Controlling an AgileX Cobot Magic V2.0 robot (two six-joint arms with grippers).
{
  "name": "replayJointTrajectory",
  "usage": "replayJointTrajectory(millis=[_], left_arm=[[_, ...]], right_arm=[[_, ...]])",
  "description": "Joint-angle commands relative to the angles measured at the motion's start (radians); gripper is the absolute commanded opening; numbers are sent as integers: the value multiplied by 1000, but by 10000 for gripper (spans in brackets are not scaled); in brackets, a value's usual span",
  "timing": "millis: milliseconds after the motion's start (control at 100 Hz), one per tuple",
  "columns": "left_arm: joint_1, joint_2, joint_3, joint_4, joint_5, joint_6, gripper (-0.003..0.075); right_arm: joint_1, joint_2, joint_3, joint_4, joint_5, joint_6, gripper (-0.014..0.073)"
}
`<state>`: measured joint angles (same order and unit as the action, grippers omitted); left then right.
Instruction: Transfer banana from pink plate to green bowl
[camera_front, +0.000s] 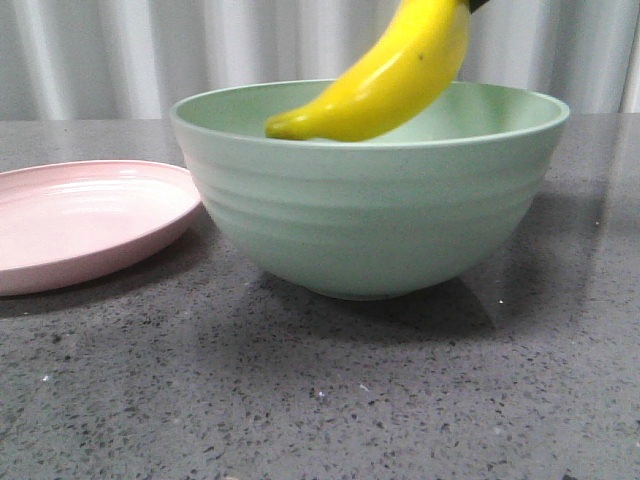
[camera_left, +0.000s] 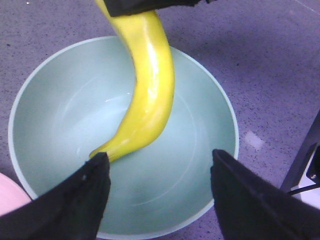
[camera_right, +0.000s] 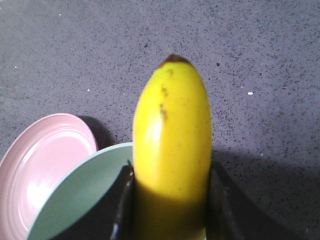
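The yellow banana (camera_front: 390, 85) hangs slanted over the green bowl (camera_front: 380, 220), its lower end inside the rim. My right gripper (camera_right: 171, 205) is shut on the banana's upper part (camera_right: 172, 130), and it shows as a dark edge at the top of the front view (camera_front: 478, 4). In the left wrist view the banana (camera_left: 150, 85) reaches down into the bowl (camera_left: 60, 115); I cannot tell if it touches the wall. My left gripper (camera_left: 160, 165) is open and empty above the bowl. The pink plate (camera_front: 80, 225) lies bare, left of the bowl.
The bowl and plate stand on a dark grey speckled tabletop (camera_front: 400, 400). A pale pleated curtain (camera_front: 100, 50) hangs behind. A black and white piece of equipment (camera_left: 307, 165) shows at the edge of the left wrist view.
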<state>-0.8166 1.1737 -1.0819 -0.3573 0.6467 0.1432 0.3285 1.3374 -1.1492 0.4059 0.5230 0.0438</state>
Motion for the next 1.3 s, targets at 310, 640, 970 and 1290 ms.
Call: replayJointTrajectory(millis=[310,640,970,1290], left_arm=[[-7,-24,-35,-23,-105,2,410],[-7,-40,-35,-11,-116,2,267],[-7,-170,-6,33,-156,2,-20],[-7,-402,174,71,-280,2,-20]], right_arm=[[-1,-29,-31,5,-41,-31,419],[-1,-101,-31,-133,9,-36,197],[-1,-274,36,-207,12,-96,-70],[-1,-587,340,-220,-218,-114,-70]])
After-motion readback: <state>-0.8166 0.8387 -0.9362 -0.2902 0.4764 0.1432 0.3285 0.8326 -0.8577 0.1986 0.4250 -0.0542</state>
